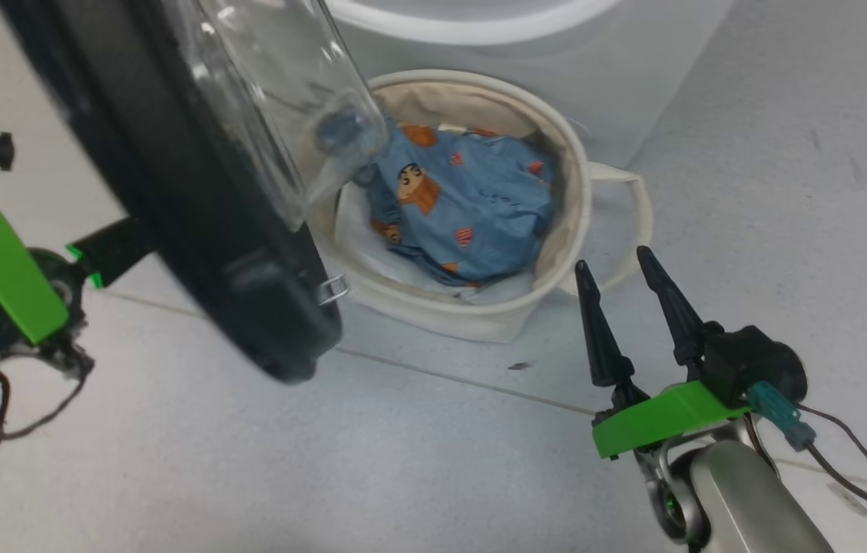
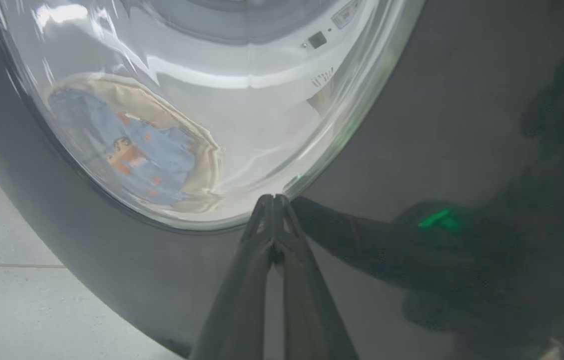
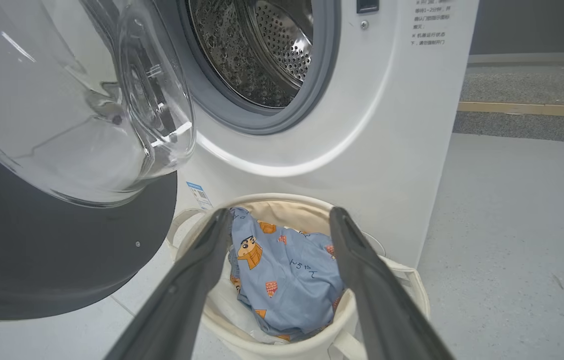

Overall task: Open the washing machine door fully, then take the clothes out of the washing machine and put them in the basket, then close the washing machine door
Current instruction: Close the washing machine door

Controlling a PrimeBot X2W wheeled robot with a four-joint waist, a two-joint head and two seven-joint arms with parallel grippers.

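Observation:
The washing machine door [image 1: 195, 230] stands swung out, its black rim and glass bowl [image 3: 62, 100] in front of the white washing machine [image 3: 386, 125]. The drum opening [image 3: 262, 50] is uncovered, and no garment shows in the visible part of the drum. The light blue clothes [image 1: 464, 207] lie in the cream basket [image 1: 567, 230] on the floor before the washer. My left gripper [image 2: 274, 200] is shut, empty, with its tips against the door's outer face at the edge of the glass. My right gripper [image 1: 613, 261] hangs open and empty just beside the basket, aimed at the clothes [image 3: 282, 275].
Grey tiled floor [image 1: 402, 461] spreads around the basket and to the right of the washer. A white sheet [image 1: 356, 223] lines the basket under the garment. A dark strip and kerb [image 3: 526, 107] run behind the washer on the right.

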